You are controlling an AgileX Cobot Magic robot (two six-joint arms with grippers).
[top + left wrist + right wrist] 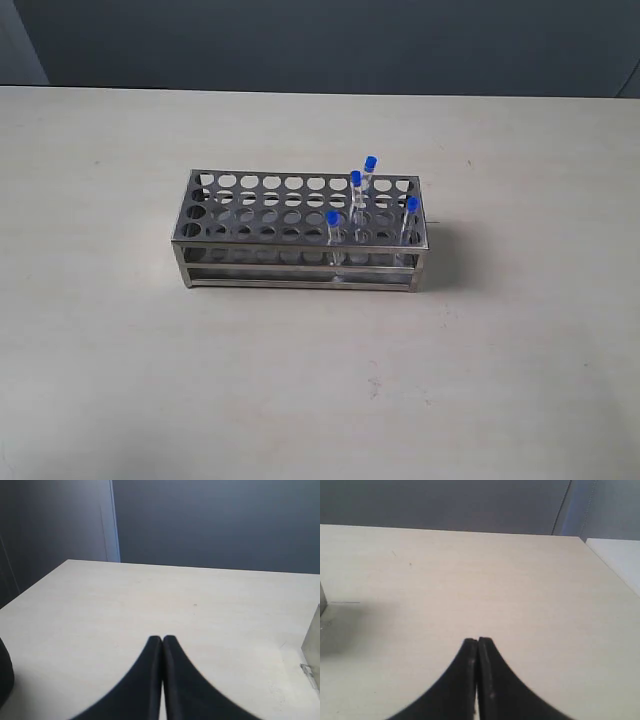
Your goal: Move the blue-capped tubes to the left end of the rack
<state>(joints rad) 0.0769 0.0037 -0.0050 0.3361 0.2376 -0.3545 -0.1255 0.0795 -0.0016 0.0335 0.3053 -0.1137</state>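
— So, where do things stand?
— All four blue-capped tubes (pixel 355 181) stand in the rack (pixel 290 268), bunched toward its three o'clock end in the exterior view. The holes toward nine o'clock are empty.
— And the grippers?
— The left gripper (pixel 162 639) and the right gripper (pixel 478 641) each have their fingers pressed together on nothing, over bare table (pixel 120 380). Neither shows in the exterior view.
— How to start well?
— I'd spread the jaws, then come straight down over the outermost tube (pixel 410 212) at three o'clock. Pinch just under its cap, lift vertically until it clears the rack, and lower it upright into a nine o'clock hole.
— Any labels?
— None. No brand or writing shows anywhere.
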